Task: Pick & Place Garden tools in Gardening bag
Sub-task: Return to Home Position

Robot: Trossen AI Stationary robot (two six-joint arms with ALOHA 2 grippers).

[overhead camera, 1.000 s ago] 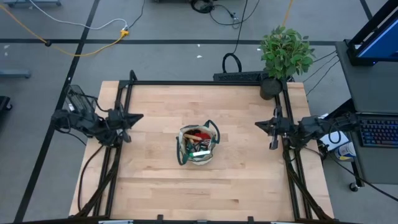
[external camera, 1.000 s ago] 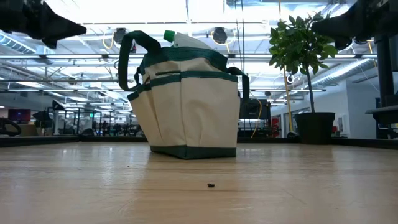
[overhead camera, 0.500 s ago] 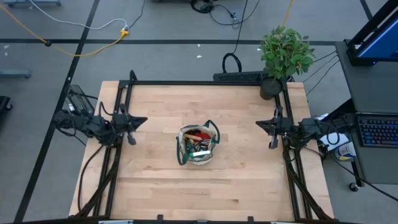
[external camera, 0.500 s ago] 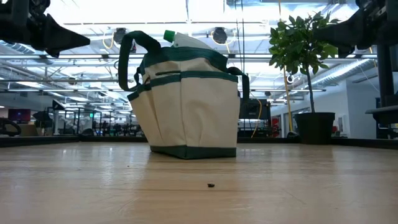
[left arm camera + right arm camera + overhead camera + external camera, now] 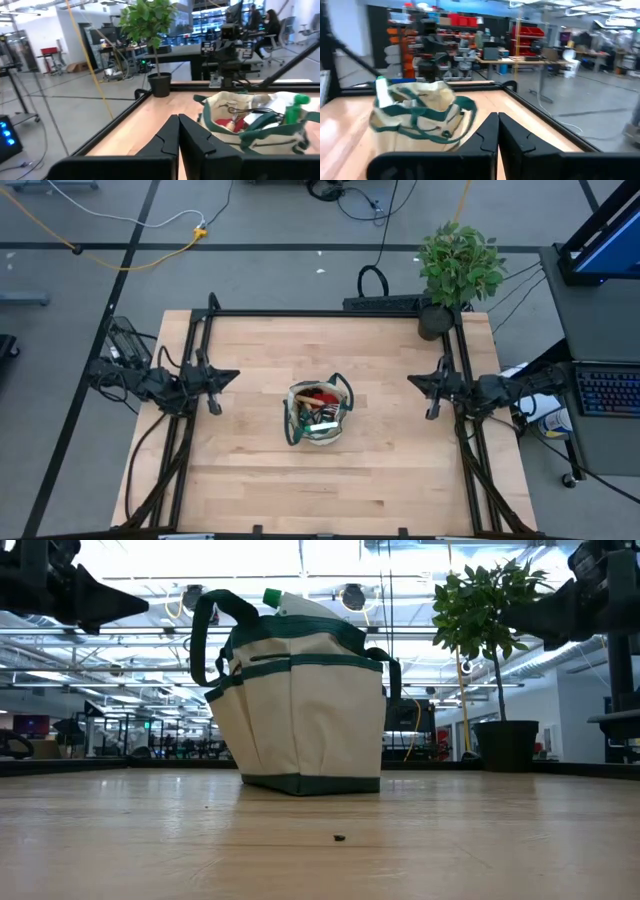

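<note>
Stretching across the high view is a pale wooden table [image 5: 250,480] of jointed planks, smooth and matte, bordered by black metal rails [image 5: 300,312]. Around it lies a grey floor [image 5: 280,260] crossed by loose cables [image 5: 120,255]. A potted plant [image 5: 458,265] with bushy green leaves stands at the far right corner, and a keyboard [image 5: 610,392] sits on a desk off to the right. The low view looks over the boards into an open workshop with bright ceiling lights, and a tiny dark speck [image 5: 339,837] lies on the wood near the camera.

The gardening bag [image 5: 310,720] stands upright near the middle of the table. It is a round, soft tote of cream canvas with dark green trim, outer pockets and floppy loop handles. The garden tools [image 5: 322,418] are inside it: from above a red item [image 5: 322,393] shows at the far side of the opening, and a white piece with a green cap [image 5: 290,602] pokes above the rim. The other tools inside are too small to tell apart.

The left gripper [image 5: 178,120] hangs above the table's left edge, pointing towards the bag and well apart from it. Its two dark, wedge-shaped fingers are pressed together and grasp nothing. The right gripper [image 5: 498,117] hangs above the right edge, facing the bag from the other side, likewise clenched on nothing and touching nothing.
</note>
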